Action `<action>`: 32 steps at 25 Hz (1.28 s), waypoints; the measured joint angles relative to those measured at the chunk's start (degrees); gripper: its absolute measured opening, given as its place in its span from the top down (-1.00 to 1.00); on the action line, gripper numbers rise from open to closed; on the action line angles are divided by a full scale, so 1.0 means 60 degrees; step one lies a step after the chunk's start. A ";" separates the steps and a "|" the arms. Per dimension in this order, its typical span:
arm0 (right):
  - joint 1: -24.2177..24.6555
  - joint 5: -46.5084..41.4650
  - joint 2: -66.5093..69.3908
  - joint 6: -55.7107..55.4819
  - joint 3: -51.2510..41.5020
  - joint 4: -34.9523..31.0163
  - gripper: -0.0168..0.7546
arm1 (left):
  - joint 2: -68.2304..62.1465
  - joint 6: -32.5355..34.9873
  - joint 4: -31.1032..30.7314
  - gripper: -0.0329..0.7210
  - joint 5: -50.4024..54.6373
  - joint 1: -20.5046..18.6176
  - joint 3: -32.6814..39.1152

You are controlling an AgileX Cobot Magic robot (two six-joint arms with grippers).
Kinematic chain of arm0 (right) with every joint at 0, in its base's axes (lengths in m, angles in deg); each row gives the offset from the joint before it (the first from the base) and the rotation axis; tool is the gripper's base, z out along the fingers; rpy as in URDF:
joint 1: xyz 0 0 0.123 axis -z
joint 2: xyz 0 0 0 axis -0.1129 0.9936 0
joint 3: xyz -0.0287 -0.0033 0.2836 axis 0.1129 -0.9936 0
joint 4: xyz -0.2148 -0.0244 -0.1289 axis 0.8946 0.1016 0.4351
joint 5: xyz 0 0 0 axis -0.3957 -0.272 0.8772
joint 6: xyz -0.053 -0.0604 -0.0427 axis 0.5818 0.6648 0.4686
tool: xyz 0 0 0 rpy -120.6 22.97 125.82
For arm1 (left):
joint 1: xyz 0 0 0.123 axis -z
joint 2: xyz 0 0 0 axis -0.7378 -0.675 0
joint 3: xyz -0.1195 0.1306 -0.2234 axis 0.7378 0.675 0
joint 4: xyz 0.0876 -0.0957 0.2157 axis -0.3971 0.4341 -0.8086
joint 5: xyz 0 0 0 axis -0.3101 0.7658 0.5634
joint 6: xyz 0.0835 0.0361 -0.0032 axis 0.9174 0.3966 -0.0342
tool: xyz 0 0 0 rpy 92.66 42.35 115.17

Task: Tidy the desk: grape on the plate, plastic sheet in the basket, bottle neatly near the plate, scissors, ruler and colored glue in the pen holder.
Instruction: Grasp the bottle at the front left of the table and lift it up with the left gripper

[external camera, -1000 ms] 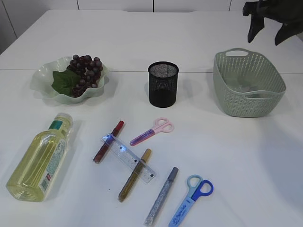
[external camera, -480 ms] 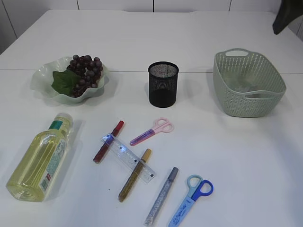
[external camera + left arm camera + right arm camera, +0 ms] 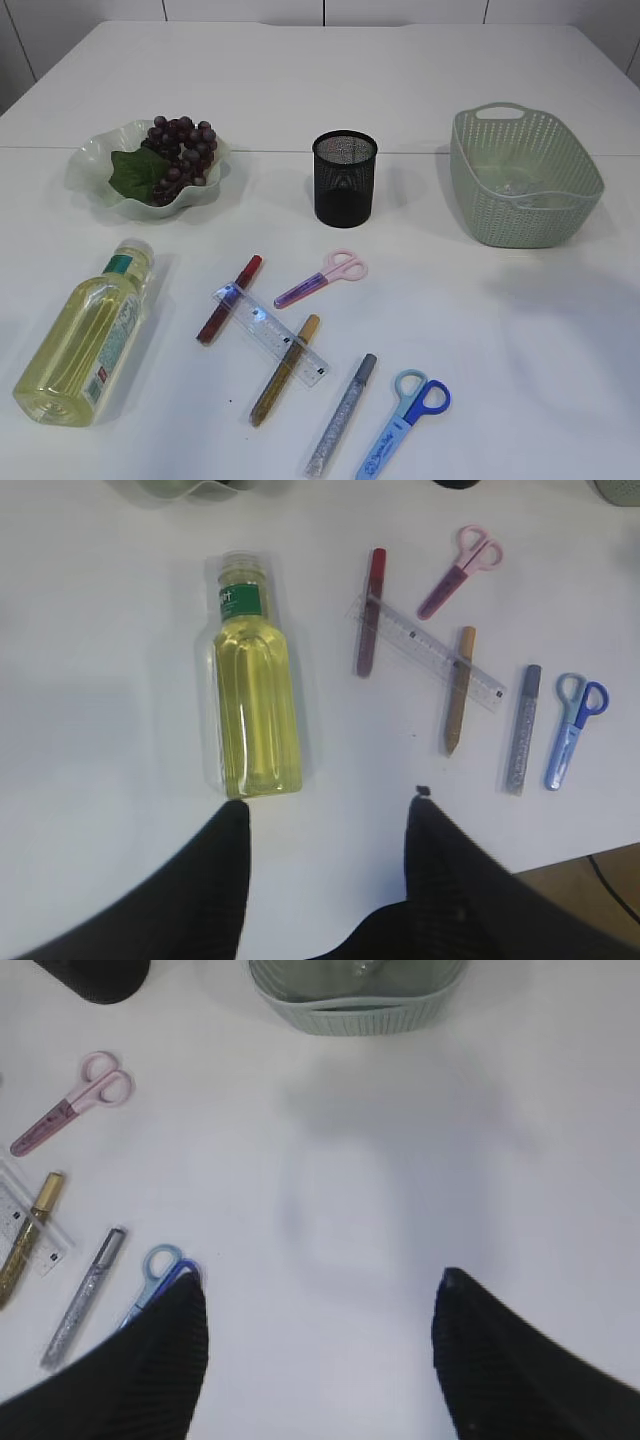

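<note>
A: Landmark: black mesh pen holder [image 3: 345, 178], upright at mid-table. Left of it?

B: Green wavy plate [image 3: 95, 160], well apart, with the grape bunch [image 3: 181, 152] and a leaf already on it. Nearer the camera and further left, the bottle [image 3: 85, 335] of yellow liquid, lying on its side, cap towards the plate.

A: Right of the holder?

B: Green woven basket [image 3: 570, 180], well apart. Something clear and crinkled inside, likely the plastic sheet [image 3: 515, 187]; hard to make out.

A: In front of the holder?

B: Pink scissors [image 3: 322, 278] nearest. Then the clear ruler [image 3: 270, 334], laid slantwise over a red glue stick [image 3: 228, 300] and a gold glue stick [image 3: 285, 370]. Further out, a silver glitter glue stick [image 3: 342, 414] and blue scissors [image 3: 405, 424] side by side, near the table edge.

A: Grippers?

B: Left gripper [image 3: 327, 825] seen only from its wrist camera: jaws parted about halfway, nothing between them, hanging above the table just past the bottle's base. Right gripper [image 3: 322, 1320] likewise: spread wide, empty, over bare table on the basket's side of the holder, blue scissors beside its left finger [image 3: 160, 1360].
</note>
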 joint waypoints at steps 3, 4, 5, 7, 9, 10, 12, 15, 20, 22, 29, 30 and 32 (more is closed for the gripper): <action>0.0000 0.0000 -0.0716 -0.0022 -0.0493 0.0000 -0.46 | 0.0000 0.0000 0.0031 -0.07 0.0041 0.0000 0.0000; 0.0000 0.0000 -0.0947 -0.0022 -0.0645 -0.0079 -0.46 | 0.0000 0.0000 0.0031 -0.07 0.0059 0.0000 0.0000; 0.0000 0.0000 -0.1186 -0.0022 -0.0776 -0.0169 -0.46 | 0.0000 0.0000 0.0031 -0.07 0.0056 0.0000 0.0000; 0.0000 0.0000 -0.1630 -0.0022 -0.1131 -0.0366 -0.46 | 0.0000 0.0000 0.0031 -0.07 0.0056 0.0000 0.0000; 0.0000 0.0000 -0.2140 -0.0022 -0.1488 -0.0486 -0.46 | 0.0000 0.0000 0.0031 -0.10 0.0056 0.0000 0.0000; 0.0000 -0.0012 -0.2356 -0.0041 -0.1680 -0.0509 -0.46 | 0.0000 0.0000 0.0031 -0.12 0.0056 0.0000 0.0000; 0.0000 -0.0012 -0.2873 -0.0106 -0.2044 -0.0530 -0.46 | 0.0000 0.0000 0.0031 -0.19 0.0061 0.0000 0.0000; 0.0000 -0.0021 -0.3625 -0.0170 -0.2607 -0.0568 -0.46 | -0.0085 0.0000 0.0010 -0.39 0.0078 0.0000 0.0000; 0.0000 -0.0081 -0.4718 -0.0182 -0.3225 -0.0588 -0.46 | -0.0923 0.0000 -0.0061 -0.63 0.0078 0.0000 0.0000; 0.0000 -0.0081 -0.4870 -0.0193 -0.3363 -0.0643 -0.46 | -0.1449 0.0000 -0.0042 -0.64 0.0078 0.0000 0.0000; 0.0000 -0.0088 -0.4906 -0.0193 -0.3395 -0.1579 -0.46 | -0.3550 0.0000 -0.0021 -0.65 -0.0020 0.0006 -0.0040; 0.0000 -0.0088 -0.4906 -0.0193 -0.3395 -0.1598 -0.46 | -0.3855 0.0000 -0.0021 -0.65 -0.0020 0.0021 -0.0094; 0.0000 -0.0088 -0.4906 -0.0207 -0.3434 -0.1477 -0.46 | -0.4436 0.0000 -0.0021 -0.65 -0.0036 0.0021 -0.0365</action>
